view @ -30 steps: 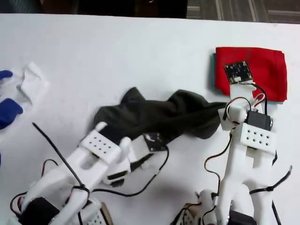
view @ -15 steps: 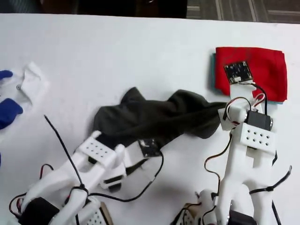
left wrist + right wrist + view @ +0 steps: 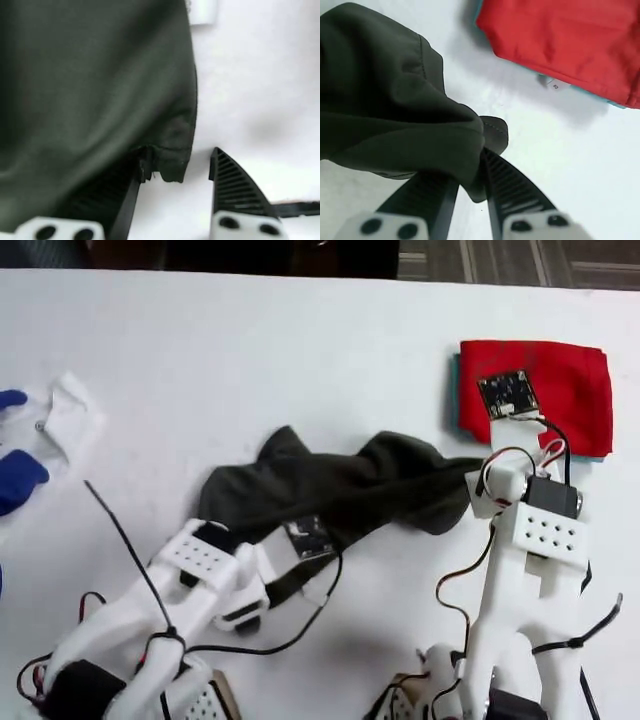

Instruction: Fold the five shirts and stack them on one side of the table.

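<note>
A dark green shirt [image 3: 340, 490] lies crumpled across the middle of the table. My left gripper [image 3: 300, 540] is at its near edge, open, and the shirt's hem corner [image 3: 172, 160] hangs between the fingers [image 3: 232, 177]. My right gripper [image 3: 478, 470] is shut on the shirt's right end [image 3: 445, 130], with the cloth bunched between the fingers [image 3: 512, 187]. A folded red shirt [image 3: 550, 390] lies at the back right on a teal one whose edge [image 3: 457, 390] peeks out; the red shirt [image 3: 570, 40] lies just beyond the right gripper.
A small white cloth [image 3: 70, 418] lies at the left, with blue fabric [image 3: 20, 480] at the left edge. Bare white table [image 3: 250, 350] spreads behind the dark shirt. Loose black cables [image 3: 300, 625] trail from both arms near the front.
My left arm has drawn back to the left along the shirt's near edge. The right arm and the shirt have hardly moved.
</note>
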Action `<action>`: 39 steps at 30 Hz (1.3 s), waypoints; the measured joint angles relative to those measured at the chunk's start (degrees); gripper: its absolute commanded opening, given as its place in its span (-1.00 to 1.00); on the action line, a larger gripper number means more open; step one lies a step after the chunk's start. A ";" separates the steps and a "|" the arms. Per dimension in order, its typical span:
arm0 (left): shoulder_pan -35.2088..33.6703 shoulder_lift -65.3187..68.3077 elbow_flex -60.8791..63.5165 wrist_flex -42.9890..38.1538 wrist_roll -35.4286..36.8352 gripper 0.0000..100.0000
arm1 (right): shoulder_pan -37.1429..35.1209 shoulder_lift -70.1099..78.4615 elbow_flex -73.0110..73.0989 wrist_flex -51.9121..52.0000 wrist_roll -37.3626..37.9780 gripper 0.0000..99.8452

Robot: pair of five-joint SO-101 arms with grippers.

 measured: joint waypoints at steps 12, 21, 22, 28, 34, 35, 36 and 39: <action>-0.26 17.49 -11.96 3.34 0.44 -0.74 | 0.00 0.00 0.00 0.00 0.00 -0.96; -0.18 22.15 -16.70 6.42 0.44 -0.95 | 0.00 0.00 0.00 0.00 0.00 -0.96; -0.18 22.24 -17.14 6.86 0.44 -0.95 | 0.00 0.00 0.00 0.00 0.00 -0.96; -0.09 19.60 -19.60 12.04 0.35 -0.95 | 0.00 0.00 0.00 0.00 0.00 -0.96; -0.44 10.20 -21.36 15.56 0.53 -0.95 | 0.00 0.00 0.00 0.00 0.00 -0.96; -0.53 8.62 -21.36 16.35 0.53 -0.95 | 0.00 0.00 0.00 0.00 0.00 -0.96; -0.44 6.86 -21.36 17.05 0.53 -0.95 | 0.00 0.00 0.00 0.00 0.00 -0.96; -2.46 2.02 -21.36 19.08 0.53 -0.95 | -0.35 0.00 0.00 0.70 0.00 -0.96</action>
